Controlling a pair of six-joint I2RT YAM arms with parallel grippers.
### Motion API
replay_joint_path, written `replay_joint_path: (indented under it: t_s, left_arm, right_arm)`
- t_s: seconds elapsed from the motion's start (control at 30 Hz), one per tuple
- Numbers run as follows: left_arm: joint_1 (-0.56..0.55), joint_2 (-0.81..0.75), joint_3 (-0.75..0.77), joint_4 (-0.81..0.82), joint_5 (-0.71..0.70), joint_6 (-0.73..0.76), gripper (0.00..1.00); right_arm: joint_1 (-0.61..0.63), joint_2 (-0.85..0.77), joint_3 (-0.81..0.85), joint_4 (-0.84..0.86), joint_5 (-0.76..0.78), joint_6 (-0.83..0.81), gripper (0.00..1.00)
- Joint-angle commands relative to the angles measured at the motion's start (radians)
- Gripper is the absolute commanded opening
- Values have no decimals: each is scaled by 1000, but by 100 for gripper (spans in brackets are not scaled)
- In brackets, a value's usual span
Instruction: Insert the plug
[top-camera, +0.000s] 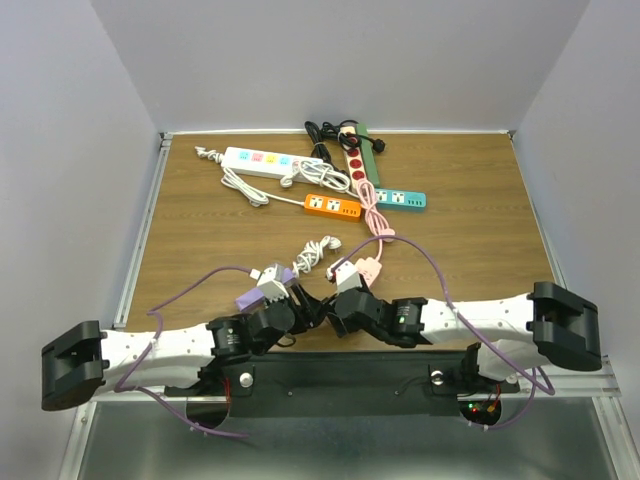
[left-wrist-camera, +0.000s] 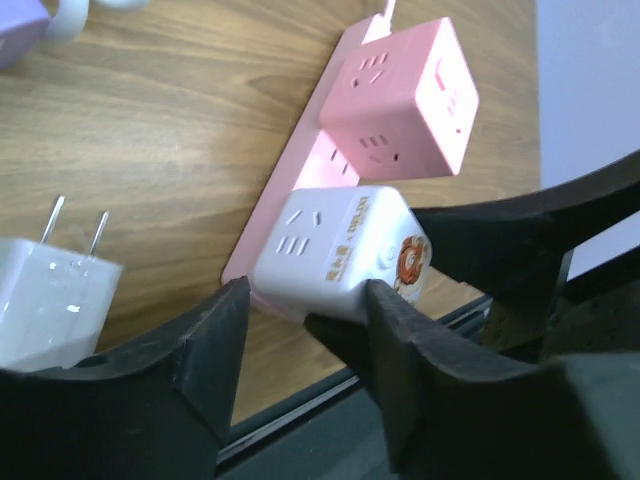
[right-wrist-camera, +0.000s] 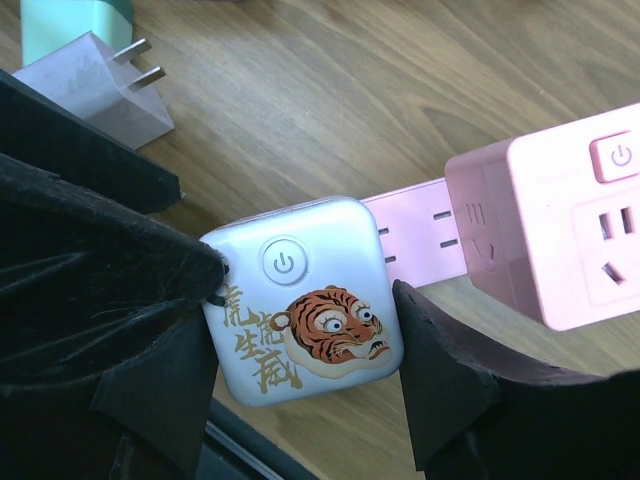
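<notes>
A white cube socket with a tiger picture (right-wrist-camera: 300, 300) sits on the near end of a flat pink power strip (right-wrist-camera: 420, 230). My right gripper (right-wrist-camera: 308, 290) is shut on this cube, one finger on each side. A pink cube socket (right-wrist-camera: 550, 230) stands further along the strip. In the left wrist view the white cube (left-wrist-camera: 340, 250) lies at the fingertips of my left gripper (left-wrist-camera: 300, 310), which is opening. A pale two-pin plug (left-wrist-camera: 55, 295) lies left of it, prongs pointing away; it also shows in the right wrist view (right-wrist-camera: 90, 85). In the top view both grippers meet near the white cube (top-camera: 345, 272).
Several power strips lie at the far middle: white (top-camera: 258, 160), orange (top-camera: 332, 206), teal (top-camera: 400, 199), red and green (top-camera: 358, 160). A white coiled cable (top-camera: 318, 252) lies mid-table. A purple block (top-camera: 262, 290) sits by the left gripper. The table's near rail (left-wrist-camera: 300, 410) is close below.
</notes>
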Motion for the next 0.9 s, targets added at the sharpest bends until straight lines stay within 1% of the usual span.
replay_joint_path:
  t_s: [0.0,0.03,0.07,0.13,0.17,0.2,0.27,0.37,0.47,0.5,0.53,0.57,0.6,0.63,0.67,0.7,0.73,0.77,0.8,0.87]
  left_arm:
    - [-83,-11,57,-274,221,29,70]
    - [-76,-18,84,-307,208,26,73]
    - [-74,-22,97,-317,186,27,81]
    - [-71,-33,126,-337,162,29,86]
    - [-68,-34,135,-340,137,32,87]
    - [-65,-38,143,-340,123,37,87]
    - [-56,-39,173,-343,96,52,88]
    - [-8,-36,224,-348,48,115,89]
    - [104,-36,282,-335,36,233,91]
    - [139,-39,298,-320,42,307,91]
    - [212,-41,331,-314,46,338,91]
    - [240,-42,348,-309,37,369,92]
    - [269,-44,368,-308,27,404,93]
    - [317,-42,408,-315,16,458,95]
    - [346,-38,426,-317,-4,487,97]
    - [374,-25,457,-319,-6,513,99]
    - [439,-19,469,-317,-3,561,99]
    - [476,-12,476,-308,9,587,99]
    - [512,5,486,-284,57,609,99]
    - [593,22,493,-282,111,658,99]
  right_arm:
    - [-2,6,-31,-27,-156,156,45]
    - [-4,-11,-25,-55,-128,157,58]
    - [-7,-25,-22,-64,-116,156,62]
    - [-6,-61,-21,-74,-93,156,69]
    - [-7,-91,-21,-83,-80,154,92]
    - [-7,-108,-18,-87,-73,153,99]
    - [-7,-156,-11,-106,-50,145,100]
    - [-12,-199,-4,-130,-10,128,100]
    - [-61,-266,-13,-133,9,107,100]
    - [-109,-306,-14,-133,4,87,100]
    - [-139,-326,-21,-133,-1,75,100]
    - [-169,-367,-24,-135,-7,46,100]
    - [-203,-368,-27,-133,-11,45,100]
    - [-279,-398,-30,-133,-20,4,100]
    - [-321,-407,-30,-132,-34,-19,100]
    - [-416,-410,-30,-132,-49,-68,100]
    - [-467,-404,-25,-124,-98,-91,100]
    - [-516,-395,-25,-121,-117,-111,100]
    - [-603,-388,-21,-115,-134,-143,100]
    - [-686,-366,-19,-75,-184,-166,100]
